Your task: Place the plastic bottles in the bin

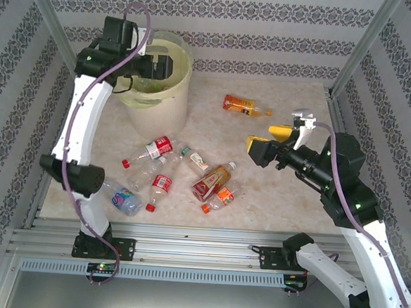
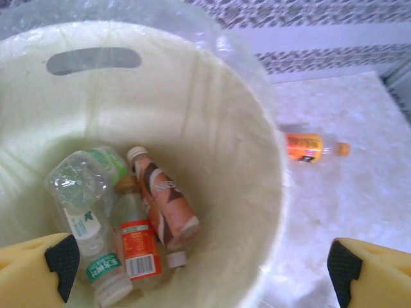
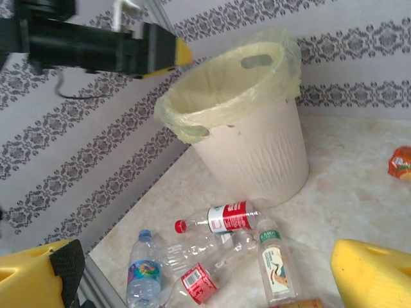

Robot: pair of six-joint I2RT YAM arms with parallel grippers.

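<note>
Where the left pincer point(image 2: 205, 273) hangs: above the bin point(image 2: 257, 160), wide open, empty
Right pincer point(image 3: 205, 282): wide open, empty
Bottles point(image 3: 226, 218): on surface point(image 3: 359, 192), in front of it

A pale marbled table point(image 1: 287, 202) carries the bin point(image 1: 162, 112), standing upright at upper left of the top view. An orange-labelled bottle point(image 1: 238, 104) lies alone at upper centre, well apart from the rest. The other bottles point(image 1: 214, 181) lie on their sides in a loose cluster at lower centre, the blue-labelled one point(image 1: 123, 200) furthest left.
</note>
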